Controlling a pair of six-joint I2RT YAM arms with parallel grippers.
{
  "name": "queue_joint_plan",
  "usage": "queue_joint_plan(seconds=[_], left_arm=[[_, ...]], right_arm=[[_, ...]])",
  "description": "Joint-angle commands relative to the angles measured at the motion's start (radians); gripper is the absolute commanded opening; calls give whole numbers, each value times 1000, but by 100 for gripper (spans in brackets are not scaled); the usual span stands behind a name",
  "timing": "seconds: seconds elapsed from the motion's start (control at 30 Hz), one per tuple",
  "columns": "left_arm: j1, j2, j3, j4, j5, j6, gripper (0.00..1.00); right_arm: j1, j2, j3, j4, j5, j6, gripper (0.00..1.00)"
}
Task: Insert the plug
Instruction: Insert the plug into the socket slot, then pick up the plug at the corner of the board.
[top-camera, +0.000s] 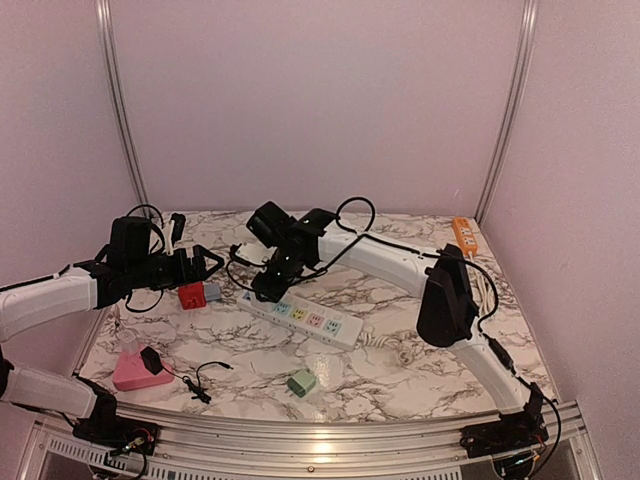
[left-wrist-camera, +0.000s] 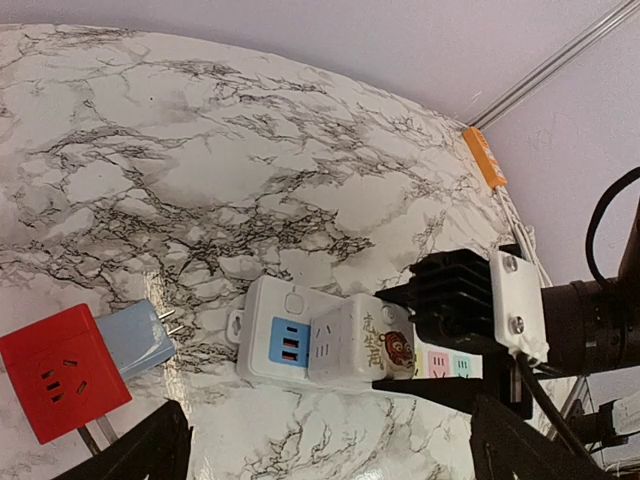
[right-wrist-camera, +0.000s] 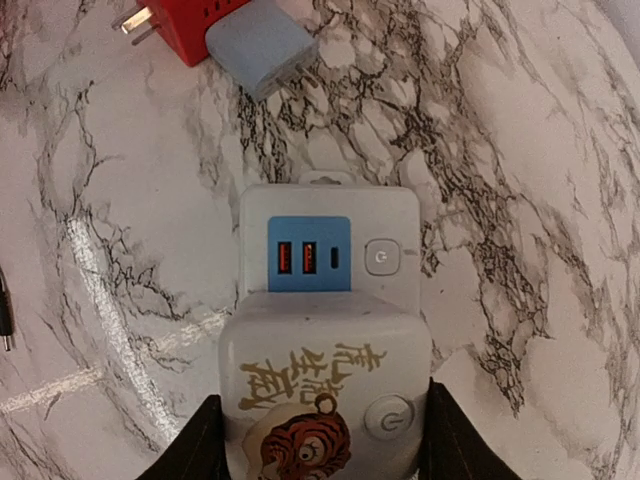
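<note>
white tiger-printed plug (right-wrist-camera: 325, 390) rests on the power strip (right-wrist-camera: 392, 215) beside its blue usb panel (right-wrist-camera: 308, 232), right gripper (right-wrist-camera: 322, 445) jaws clenched on it. past the strip's end, left gripper (top-camera: 207, 265) jaws hang released near a red cube (left-wrist-camera: 62, 372).

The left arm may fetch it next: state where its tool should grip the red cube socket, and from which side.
Come straight down onto the red cube socket, closing across flat side faces. It lies socket face up, top clear; avoid the side with the prongs and, if possible, the one the blue-grey plug abuts.
</note>
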Motion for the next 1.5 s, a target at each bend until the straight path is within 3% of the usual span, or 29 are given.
queue_joint_plan(seconds=[0.0,0.2,0.47,0.53,0.67,0.87,1.17,1.47], left_arm=[[4,3,-10,34,2,-2,99],[4,3,-12,33,-2,-3,99],[4,7,-10,30,-8,-1,99],[4,6,-7,22,-15,3,99],[4,13,2,4,-37,11,99],[4,28,27,-45,-85,19,99],[5,47,93,-224,-267,14,99],[20,119,92,-274,-321,-63,99]], right_arm=[[-22,124,-66,90,74,53,42],[-20,69,-108,92,62,33,67],[-20,-109,-237,159,31,60,82],[-19,-167,-284,182,34,65,97],[-11,-280,-379,211,130,74,98],[35,-481,-656,400,501,137,99],[-14,-696,-967,544,400,265,98],[-52,-879,-1091,624,562,272,97]])
